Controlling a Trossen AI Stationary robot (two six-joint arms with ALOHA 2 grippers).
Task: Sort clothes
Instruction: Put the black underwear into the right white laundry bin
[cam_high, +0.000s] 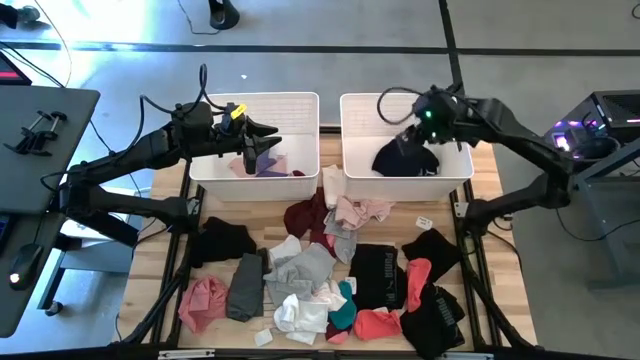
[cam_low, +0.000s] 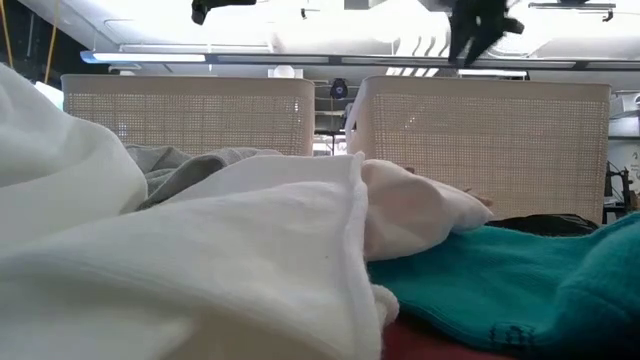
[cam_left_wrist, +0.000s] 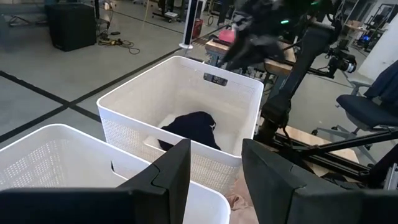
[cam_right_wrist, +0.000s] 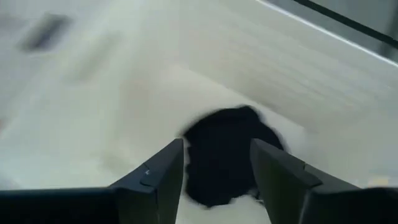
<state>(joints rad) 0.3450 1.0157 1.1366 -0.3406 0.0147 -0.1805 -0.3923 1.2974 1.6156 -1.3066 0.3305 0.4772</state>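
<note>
Many small clothes lie heaped on the wooden table (cam_high: 490, 190): black (cam_high: 222, 240), grey (cam_high: 245, 285), pink (cam_high: 203, 300), white (cam_high: 300, 315), teal (cam_high: 342, 305), coral (cam_high: 380, 322), maroon (cam_high: 310, 215). The left white basket (cam_high: 300, 105) holds pink, lavender and maroon pieces (cam_high: 265, 165). The right white basket (cam_high: 360, 110) holds one black garment (cam_high: 405, 158), lying on the basket floor (cam_right_wrist: 224, 155). My left gripper (cam_high: 272, 135) hangs open and empty over the left basket (cam_left_wrist: 216, 152). My right gripper (cam_high: 418, 128) hangs open and empty over the right basket, above the black garment (cam_right_wrist: 216, 152).
The two baskets stand side by side at the table's far edge, with a narrow gap between them. In the low view a white cloth (cam_low: 200, 270) and a teal one (cam_low: 520, 280) lie close in front of the camera. Desks and equipment stand off both sides of the table.
</note>
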